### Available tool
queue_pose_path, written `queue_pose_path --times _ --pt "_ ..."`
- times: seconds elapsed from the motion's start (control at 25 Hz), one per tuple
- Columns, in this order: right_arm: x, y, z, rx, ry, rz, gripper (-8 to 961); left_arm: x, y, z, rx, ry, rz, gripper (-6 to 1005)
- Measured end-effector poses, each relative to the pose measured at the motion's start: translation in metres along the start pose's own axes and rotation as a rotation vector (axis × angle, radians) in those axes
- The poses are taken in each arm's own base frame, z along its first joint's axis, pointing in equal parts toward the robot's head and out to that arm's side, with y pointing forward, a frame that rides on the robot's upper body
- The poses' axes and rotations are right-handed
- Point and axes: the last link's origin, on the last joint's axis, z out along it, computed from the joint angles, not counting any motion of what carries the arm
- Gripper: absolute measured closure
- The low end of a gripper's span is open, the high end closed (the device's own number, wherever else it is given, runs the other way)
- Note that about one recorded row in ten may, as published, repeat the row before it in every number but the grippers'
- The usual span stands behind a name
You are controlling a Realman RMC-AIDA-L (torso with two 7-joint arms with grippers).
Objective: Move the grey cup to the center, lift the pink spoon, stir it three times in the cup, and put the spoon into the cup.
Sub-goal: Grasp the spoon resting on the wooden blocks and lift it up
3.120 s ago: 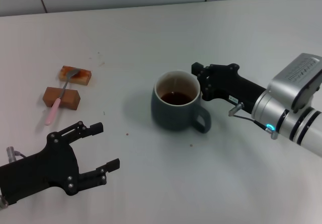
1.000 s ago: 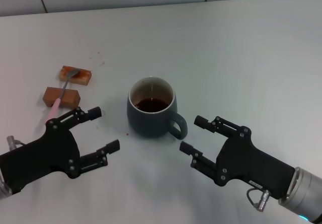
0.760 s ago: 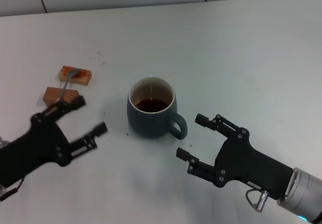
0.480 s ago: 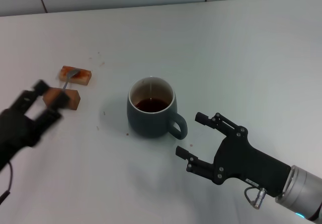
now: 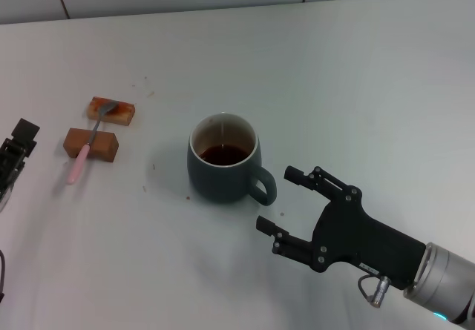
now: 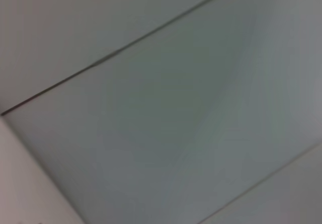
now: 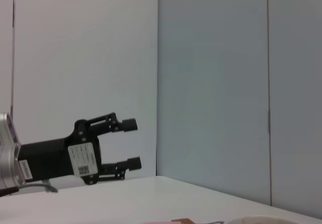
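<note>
Head view is showing the right gripper (image 5: 280, 199) with its two black fingers (image 5: 298, 173) spread wide and holding nothing, hovering low over the table (image 5: 356, 85) just beside the cup (image 5: 225, 158), on the side where the handle is sticking out; the fingertips are pointing toward the handle but are staying apart from it. Behind the fingers the black palm is running back into a silver wrist at the near right corner.

The left gripper (image 5: 16, 152) is showing only as a black tip at the far left edge in the head view, near the spoon (image 5: 87, 146) but not touching it. The right wrist view is catching it from the side (image 7: 132, 143), hanging above the table with its fingers parted and nothing between them (the left wrist view is giving only blank wall panels).

The cup is standing upright near the middle of the table, with dark liquid sitting in its pale inside. The spoon is lying well to the cup's left, its bowl resting on the far block (image 5: 111, 110), its neck crossing the near block (image 5: 90, 144) and its pink handle sticking out above the tabletop beyond it
</note>
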Motion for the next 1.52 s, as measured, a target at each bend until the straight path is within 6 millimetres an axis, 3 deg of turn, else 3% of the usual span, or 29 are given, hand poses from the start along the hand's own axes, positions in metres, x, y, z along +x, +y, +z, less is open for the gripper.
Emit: queue_pose_path --times 0.76,1.52 --pt "0.003 0.001 0.001 -0.006 0.022 0.009 150 -0.008 -0.02 -0.009 0.158 0.003 -0.12 189" --pt "0.004 -0.001 0.001 0.002 0.031 0.023 149 -0.02 -0.026 -0.012 0.223 -0.013 -0.175 190"
